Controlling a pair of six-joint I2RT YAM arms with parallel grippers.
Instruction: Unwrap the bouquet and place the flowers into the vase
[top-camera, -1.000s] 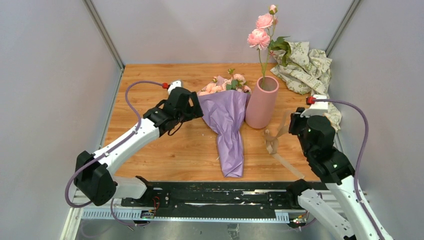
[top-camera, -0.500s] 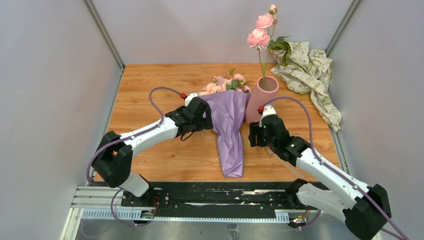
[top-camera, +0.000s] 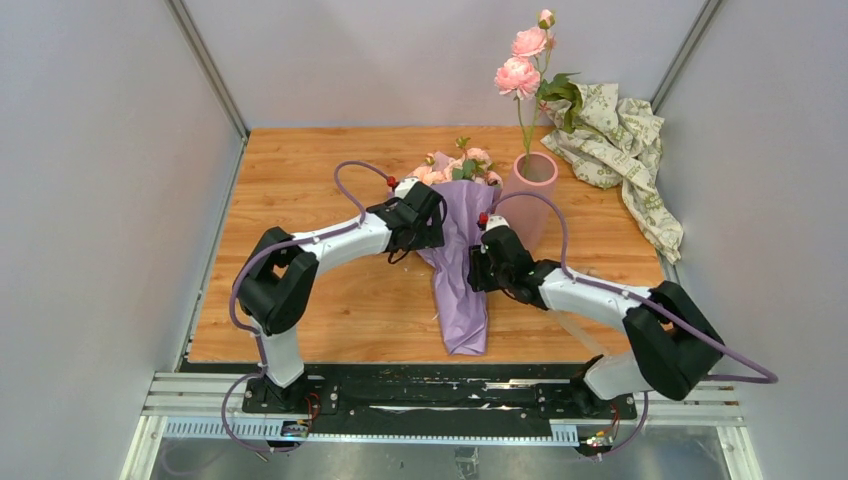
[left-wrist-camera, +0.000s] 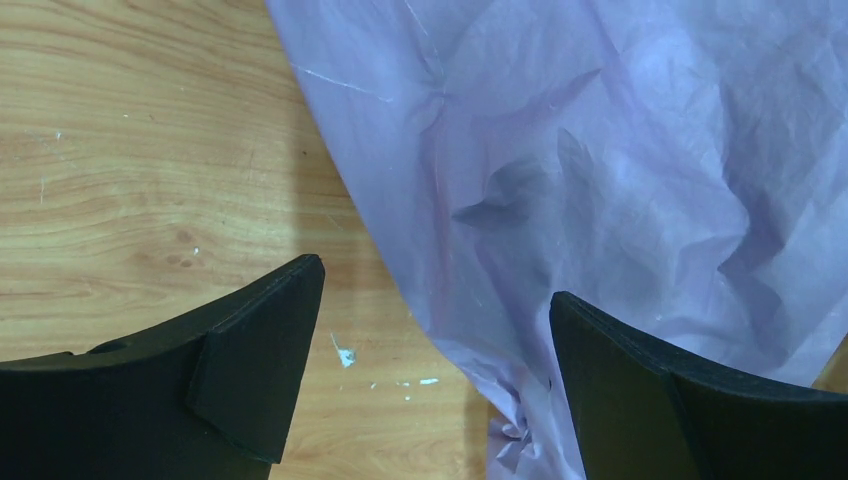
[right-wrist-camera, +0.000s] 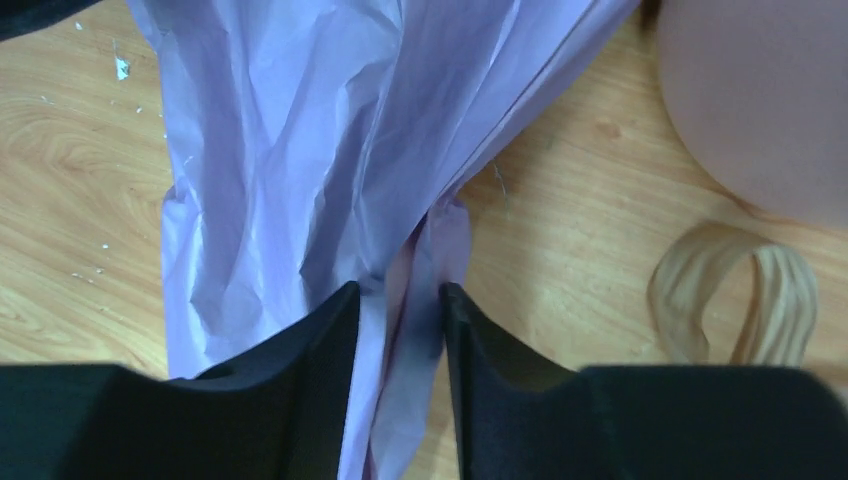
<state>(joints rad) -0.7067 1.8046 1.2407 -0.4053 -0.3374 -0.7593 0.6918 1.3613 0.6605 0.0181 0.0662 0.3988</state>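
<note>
The bouquet (top-camera: 458, 240) lies on the table, its lilac paper cone pointing toward me and its peach-pink flowers (top-camera: 455, 167) at the far end. My left gripper (top-camera: 428, 222) (left-wrist-camera: 435, 280) is open, straddling the paper's left edge (left-wrist-camera: 600, 150) just above the wood. My right gripper (top-camera: 475, 270) (right-wrist-camera: 397, 290) is at the cone's right side. Its jaws stand narrowly apart with a fold of the paper (right-wrist-camera: 290, 150) between them. The pink vase (top-camera: 535, 180) (right-wrist-camera: 760, 90) stands upright just right of the bouquet.
A tall stem with two larger pink blooms (top-camera: 520, 70) stands in the vase. A loose tan ribbon loop (right-wrist-camera: 740, 290) lies on the wooden table (top-camera: 300, 180) beside the vase. Crumpled cream-green patterned paper (top-camera: 620, 135) sits in the back right corner.
My right arm swung in from the right edge to the bouquet's right side, its jaws opening, then narrowing round a paper fold. My left gripper slid right over the paper's left edge.
</note>
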